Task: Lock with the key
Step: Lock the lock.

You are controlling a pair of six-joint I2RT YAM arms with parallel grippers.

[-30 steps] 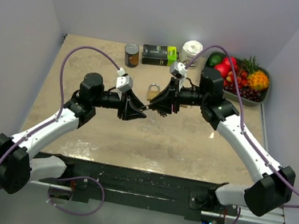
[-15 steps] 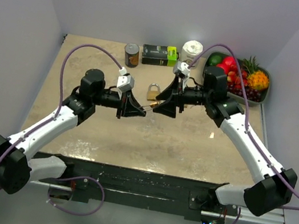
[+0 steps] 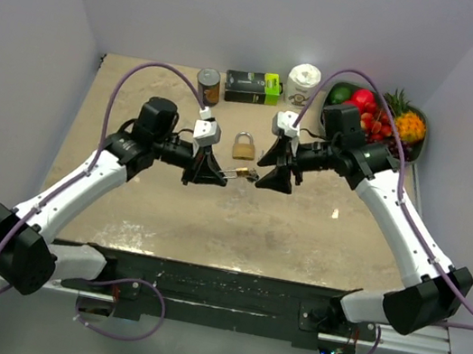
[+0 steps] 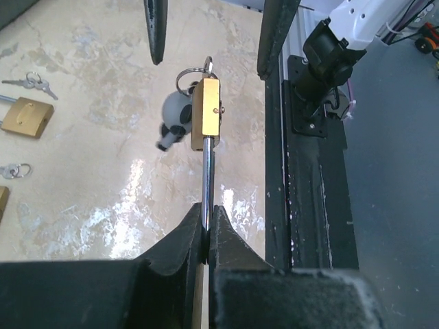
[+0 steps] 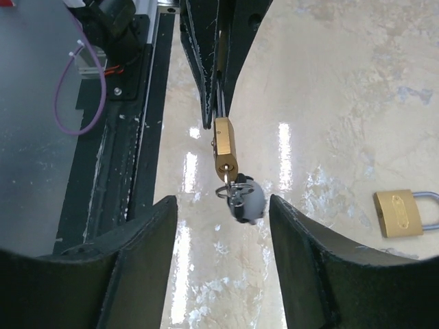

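Brass padlock (image 4: 205,113) — firmly in left hand (image 4: 207,221)

Above the table (image 3: 211,218), the padlock (image 3: 239,174) hung between the left gripper (image 3: 218,177) and right gripper (image 3: 264,177), key (image 5: 226,181) toward the right. A second padlock (image 3: 243,146) lay behind it. Can (image 3: 208,86), box (image 3: 252,87) and tub (image 3: 304,80) lined the back edge, fruit bowl (image 3: 418,149) rightmost.

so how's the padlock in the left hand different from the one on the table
The held padlock is up in the air, pinched by its shackle in the left hand; the table padlock lies flat on the table. The held padlock has a key in it; the table padlock shows none. Both are brass.
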